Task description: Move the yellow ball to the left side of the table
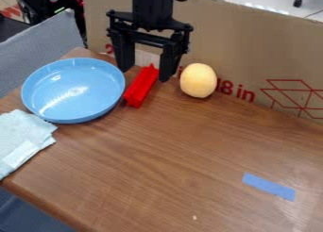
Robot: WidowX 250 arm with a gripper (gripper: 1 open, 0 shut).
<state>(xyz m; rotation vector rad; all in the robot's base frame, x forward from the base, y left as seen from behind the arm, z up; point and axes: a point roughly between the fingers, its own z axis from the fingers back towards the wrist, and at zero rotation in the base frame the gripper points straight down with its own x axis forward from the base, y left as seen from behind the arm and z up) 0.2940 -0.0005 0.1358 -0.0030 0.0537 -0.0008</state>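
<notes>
Where jaws gape, red block

table (164, 165) bears yellow ball (197, 80), bowl (74, 91), block (142, 86), tape (269, 187).

Blue bowl (74, 91) at left, upright, interior bare. Red block (142, 86) just beside bowl's right rim, lying lengthwise. Pale cloth (22, 137) at near-left corner, below bowl. Cardboard box (271, 57) with red print along back. Blue tape (269, 187) strip near right, well apart.

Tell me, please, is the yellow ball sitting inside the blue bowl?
No, the yellow ball rests on the table beside the red block, outside the blue bowl.
</notes>
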